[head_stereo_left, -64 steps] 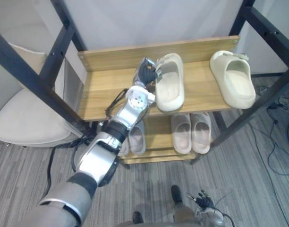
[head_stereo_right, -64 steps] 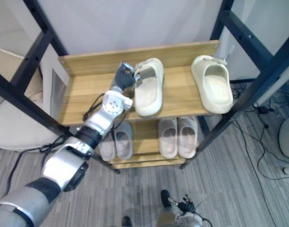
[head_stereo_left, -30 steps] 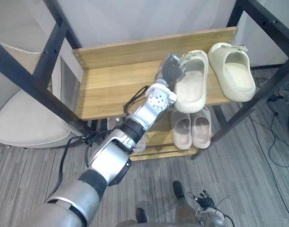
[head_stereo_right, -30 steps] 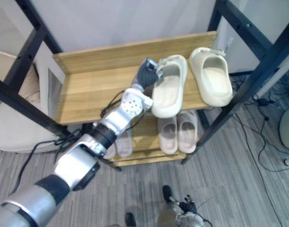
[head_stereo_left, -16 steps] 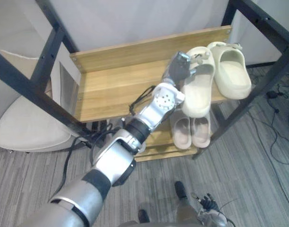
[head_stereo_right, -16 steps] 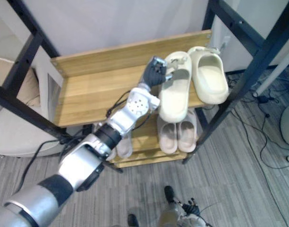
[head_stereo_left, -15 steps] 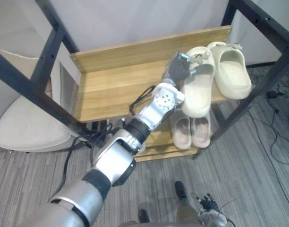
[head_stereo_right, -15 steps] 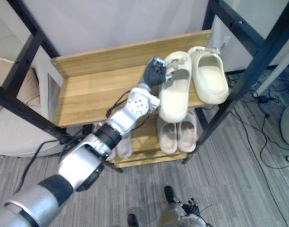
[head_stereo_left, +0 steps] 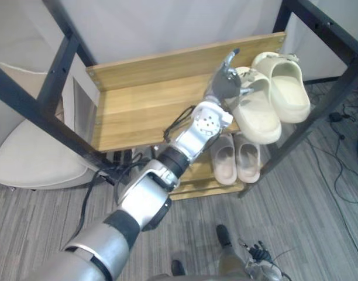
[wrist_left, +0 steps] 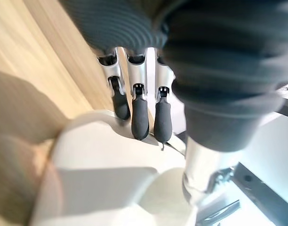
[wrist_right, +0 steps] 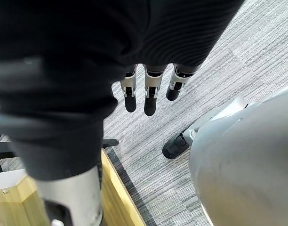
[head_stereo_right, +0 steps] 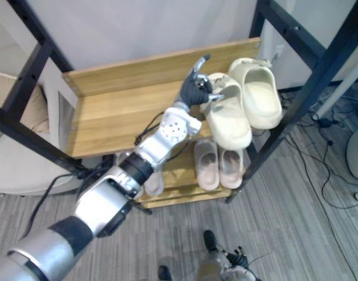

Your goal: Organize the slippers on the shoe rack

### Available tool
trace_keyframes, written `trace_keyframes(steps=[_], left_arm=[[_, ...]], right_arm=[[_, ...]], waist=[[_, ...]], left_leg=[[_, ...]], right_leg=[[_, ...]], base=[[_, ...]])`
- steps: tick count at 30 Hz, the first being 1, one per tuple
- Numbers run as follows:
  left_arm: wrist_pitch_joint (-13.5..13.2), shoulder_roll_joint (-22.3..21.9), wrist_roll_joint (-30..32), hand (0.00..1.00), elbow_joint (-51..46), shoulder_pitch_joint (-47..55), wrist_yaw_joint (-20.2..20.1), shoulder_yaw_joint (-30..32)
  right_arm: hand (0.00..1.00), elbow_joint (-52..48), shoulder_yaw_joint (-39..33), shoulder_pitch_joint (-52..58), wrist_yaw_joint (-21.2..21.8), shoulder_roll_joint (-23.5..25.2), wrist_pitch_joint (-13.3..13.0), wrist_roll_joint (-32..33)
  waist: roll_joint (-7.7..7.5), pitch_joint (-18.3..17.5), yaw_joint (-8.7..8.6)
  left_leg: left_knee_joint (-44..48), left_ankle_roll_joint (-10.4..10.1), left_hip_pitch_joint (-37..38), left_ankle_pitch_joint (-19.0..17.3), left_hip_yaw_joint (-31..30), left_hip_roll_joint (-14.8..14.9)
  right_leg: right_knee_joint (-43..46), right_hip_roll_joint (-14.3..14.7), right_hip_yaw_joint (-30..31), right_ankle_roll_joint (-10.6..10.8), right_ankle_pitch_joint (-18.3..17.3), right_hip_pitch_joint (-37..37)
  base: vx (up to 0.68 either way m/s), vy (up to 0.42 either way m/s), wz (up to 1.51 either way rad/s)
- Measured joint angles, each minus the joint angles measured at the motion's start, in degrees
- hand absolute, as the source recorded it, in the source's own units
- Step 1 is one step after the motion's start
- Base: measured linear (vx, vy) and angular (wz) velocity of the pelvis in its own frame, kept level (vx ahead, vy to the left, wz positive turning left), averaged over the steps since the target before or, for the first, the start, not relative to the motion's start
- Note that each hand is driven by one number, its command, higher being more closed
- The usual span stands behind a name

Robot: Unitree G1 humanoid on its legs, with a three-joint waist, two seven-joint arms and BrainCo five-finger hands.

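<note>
Left eye view: left hand (head_stereo_left: 221, 84) fingers straight against cream slipper (head_stereo_left: 256, 114)
Done: slipper beside its mate (head_stereo_left: 284, 88) on shoe rack (head_stereo_left: 138, 108)
Left: looks skewed, needs straightening
Right hand (wrist_right: 145, 96): fingers relaxed, idle

There, the left hand (head_stereo_left: 224, 86) covers the strap end of the near cream slipper (head_stereo_left: 258, 117). The top shelf (head_stereo_left: 138, 108) and that overhanging slipper cut off the toes of the lower pair (head_stereo_left: 237, 163). The arm hides most of a grey slipper (head_stereo_right: 154, 182). In the left wrist view the cream slipper is blurred and runs off the edge.

Silver-grey arm (head_stereo_left: 145, 199), dark ribbed wrist cover (wrist_left: 224, 70), dark-tipped fingers (wrist_left: 139, 117)
</note>
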Motion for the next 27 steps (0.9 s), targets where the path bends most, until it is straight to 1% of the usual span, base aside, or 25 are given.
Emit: trace_keyframes(steps=[5, 7, 9, 14, 17, 18, 21, 24, 27], left_arm=[[0.0, 0.0, -1.2, 0.00, 0.1, 0.0, 0.0, 0.3], [0.0, 0.1, -2.2, 0.00, -0.7, 0.1, 0.2, 0.3], [-0.2, 0.3, -2.4, 0.00, -4.4, 1.2, 0.2, 0.3], [-2.3, 1.9, -3.7, 0.00, -16.7, 9.4, 0.0, 0.1], [-2.6, 2.9, -4.4, 0.00, -22.1, 14.0, -0.2, -0.9], [-2.6, 3.2, -4.4, 0.00, -24.4, 16.0, -0.3, -1.1], [-2.9, 4.6, -4.4, 0.00, -27.6, 20.3, -1.7, -1.9], [-3.0, 5.4, -4.5, 0.00, -29.4, 24.9, -3.6, -2.8], [-3.7, 6.7, -5.7, 0.00, -30.2, 29.4, -5.2, -5.0]], right_arm=[[0.00, 0.1, 0.5, 0.1, 0.0, -0.1, 0.0, 0.0], [0.00, 0.1, 1.8, 0.1, 0.0, -0.5, 0.0, 0.3], [0.00, 0.2, 3.6, 0.1, 0.1, -1.1, 0.0, 0.5], [0.00, 1.4, 8.0, 0.0, 0.0, -2.1, -0.1, 0.6], [0.00, 2.2, 9.1, -0.2, 0.1, -2.6, -0.6, 1.0], [0.00, 2.6, 10.0, -0.3, 0.1, -3.0, -0.5, 1.0], [0.00, 2.7, 11.3, -0.6, 0.1, -3.3, -0.2, 1.1], [0.00, 2.7, 13.0, -0.7, 0.1, -3.5, 0.1, 1.0], [0.00, 2.7, 13.8, -0.9, 0.1, -3.7, 0.4, 1.1]], waist=[[-0.06, -0.1, 0.00], [-0.06, -0.1, 0.01], [-0.06, -0.1, 0.01], [-0.51, -0.8, 0.31], [-0.57, -1.1, 0.43], [-0.63, -1.2, 0.75], [-0.61, -1.2, 0.83], [-0.92, -1.7, 0.91], [-1.10, -1.7, 1.29]], left_leg=[[0.0, 0.2, -0.1, 0.1, -0.6, 0.0], [0.0, 0.3, 0.0, 0.2, -1.0, 0.0], [0.1, 0.3, 0.3, 0.2, -1.7, 0.0], [0.4, 0.4, 0.3, 0.3, -2.9, -0.1], [0.9, 0.7, -0.4, 0.5, -4.2, -0.4], [1.0, 0.7, -0.3, 0.5, -4.3, -0.4], [1.0, 0.7, 0.8, 0.5, -5.4, -0.3], [1.0, 0.6, 1.0, 0.6, -6.5, -0.1], [0.9, 0.4, 1.1, 0.6, -7.4, 0.2]], right_leg=[[0.0, -0.1, -0.4, 0.0, 0.0, 0.2], [0.0, -0.2, -0.8, 0.0, 0.0, 0.5], [0.0, -0.3, -1.6, 0.1, -0.1, 1.3], [0.0, -0.6, -2.5, 0.1, -0.2, 2.0], [0.0, -1.1, -3.4, 0.2, -0.2, 2.2], [0.0, -1.1, -3.5, 0.1, -0.2, 2.4], [0.0, -1.1, -5.1, 0.0, -0.4, 4.1], [-0.3, -1.0, -6.4, -0.4, -0.6, 4.9], [-0.5, -1.0, -7.6, -0.8, -0.9, 5.5]], base=[[0.00, 0.000, 0.05], [0.00, -0.008, 0.12], [0.01, -0.027, 0.16], [-0.01, -0.031, 0.13], [-0.02, -0.023, 0.20], [-0.01, -0.017, 0.11], [0.00, -0.025, 0.16], [-0.01, -0.036, 0.20], [-0.02, -0.041, 0.16]])
